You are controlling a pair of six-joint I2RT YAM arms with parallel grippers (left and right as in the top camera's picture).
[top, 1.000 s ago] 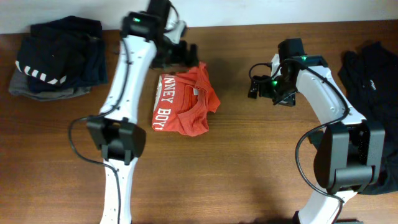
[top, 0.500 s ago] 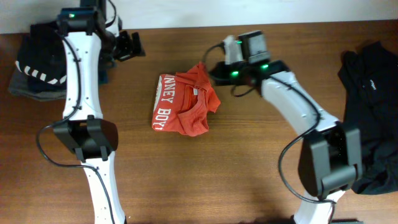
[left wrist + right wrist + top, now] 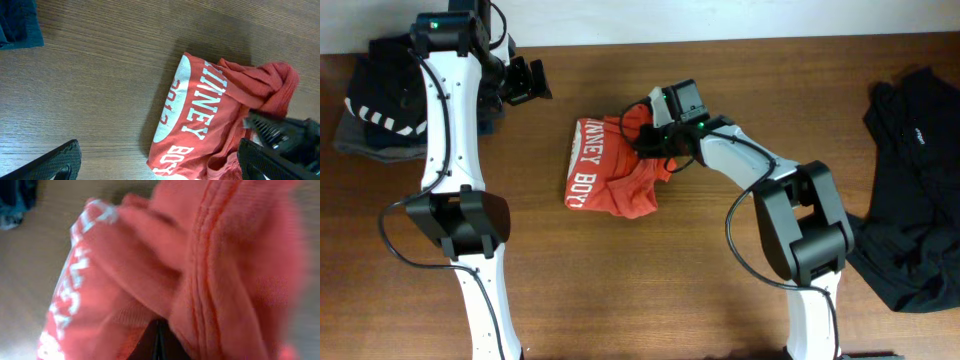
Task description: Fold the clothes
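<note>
A red shirt (image 3: pixel 610 172) with white lettering lies crumpled near the middle of the table. It also shows in the left wrist view as the red shirt (image 3: pixel 210 115). My right gripper (image 3: pixel 646 138) sits at the shirt's upper right corner, shut on nothing, its tips against the fabric. In the right wrist view, red fabric (image 3: pixel 215 265) fills the frame and lies against the closed tips of the right gripper (image 3: pixel 157 341). My left gripper (image 3: pixel 528 80) hovers open to the upper left of the shirt, holding nothing. Its wide-apart fingers (image 3: pixel 52 162) are above bare table beside the dark pile.
A pile of dark clothes (image 3: pixel 405 95) sits at the far left, behind the left arm. A black garment (image 3: pixel 910 190) lies spread at the right edge. A teal cloth corner (image 3: pixel 17 22) shows at the top left of the left wrist view.
The left arm swung from the shirt toward the dark pile and stayed open. The right arm crossed left to the shirt, shut, and now touches its upper right corner.
</note>
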